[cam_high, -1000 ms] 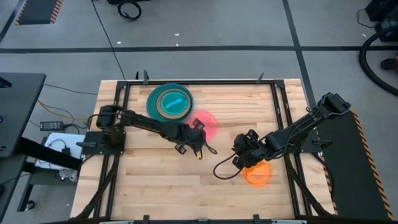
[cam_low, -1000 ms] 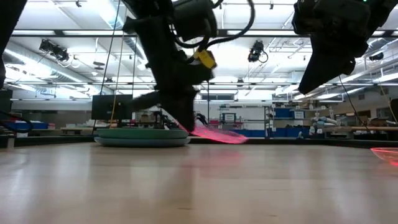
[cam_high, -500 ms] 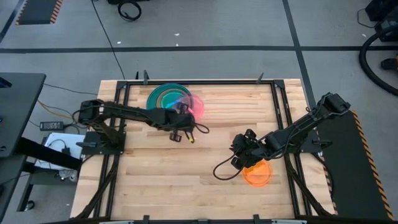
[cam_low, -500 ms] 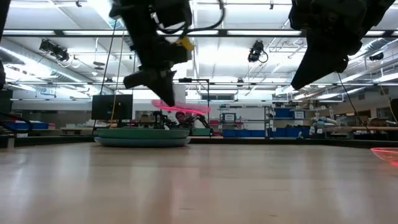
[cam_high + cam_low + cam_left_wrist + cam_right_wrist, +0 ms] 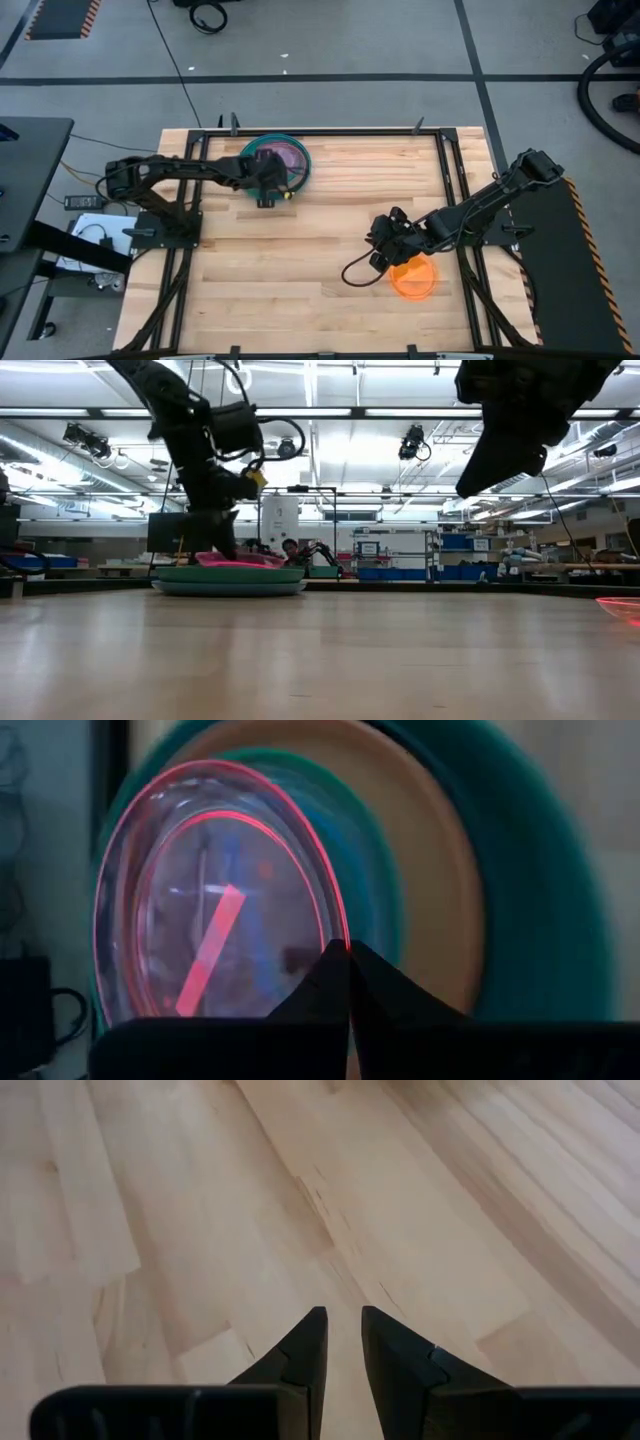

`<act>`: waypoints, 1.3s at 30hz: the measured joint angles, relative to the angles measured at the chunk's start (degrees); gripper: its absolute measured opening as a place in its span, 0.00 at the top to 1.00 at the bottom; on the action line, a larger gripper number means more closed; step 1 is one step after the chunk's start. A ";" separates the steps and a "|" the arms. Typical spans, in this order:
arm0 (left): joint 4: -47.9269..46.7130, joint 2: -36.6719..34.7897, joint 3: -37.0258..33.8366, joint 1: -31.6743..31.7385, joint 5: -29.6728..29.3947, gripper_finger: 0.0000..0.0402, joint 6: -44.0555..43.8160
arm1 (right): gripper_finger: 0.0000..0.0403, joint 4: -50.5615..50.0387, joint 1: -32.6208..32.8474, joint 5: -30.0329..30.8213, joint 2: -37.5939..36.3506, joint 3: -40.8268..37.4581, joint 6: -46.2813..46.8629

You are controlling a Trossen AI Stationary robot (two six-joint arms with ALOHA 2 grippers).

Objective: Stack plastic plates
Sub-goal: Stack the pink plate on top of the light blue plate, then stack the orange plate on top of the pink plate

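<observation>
A stack of plates (image 5: pixel 272 163) sits at the table's far left: a large teal plate (image 5: pixel 540 870), a tan one (image 5: pixel 440 870) and a small green one (image 5: pixel 372 870) show in it. My left gripper (image 5: pixel 268 186) is shut on the translucent pink plate (image 5: pixel 284 157) right over the stack. In the low view the pink plate (image 5: pixel 240 560) is at the stack's top (image 5: pixel 228 582). An orange plate (image 5: pixel 413 277) lies flat on the table at the near right. My right gripper (image 5: pixel 385 240) hovers beside it, slightly open and empty (image 5: pixel 344 1335). My left gripper pinches the pink plate's rim (image 5: pixel 334 934) between its two fingers, on the plate's near-left side. The fingers come slanting down from the table's left and near side. The plate is almost level over the stack; whether it rests on the stack I cannot tell.
Bare wood (image 5: pixel 300 260) lies between the stack and the orange plate. A black metal frame (image 5: pixel 330 130) runs along the table's edges. A black cable (image 5: pixel 355 272) loops from the right arm onto the table.
My left gripper has carried the pink plate from the table's middle toward the far left, first lifting it and then lowering it over the stack. The plate was tilted with one edge low and is now almost level. My right gripper has kept nearly still.
</observation>
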 joint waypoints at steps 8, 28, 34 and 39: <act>6.66 -0.07 -1.30 0.68 1.50 0.72 0.32 | 0.81 0.27 0.00 -1.21 0.00 0.00 -0.05; 10.57 -1.52 -1.28 1.90 4.99 0.60 2.44 | 0.81 1.15 0.20 -4.48 0.00 0.00 1.67; 10.83 -1.50 -1.28 -3.54 7.14 0.61 2.71 | 0.81 -1.59 -0.23 -12.06 0.00 0.00 7.10; 14.04 -1.50 -1.28 -10.64 7.21 0.61 1.56 | 0.81 -8.55 0.17 -19.77 0.00 0.00 8.70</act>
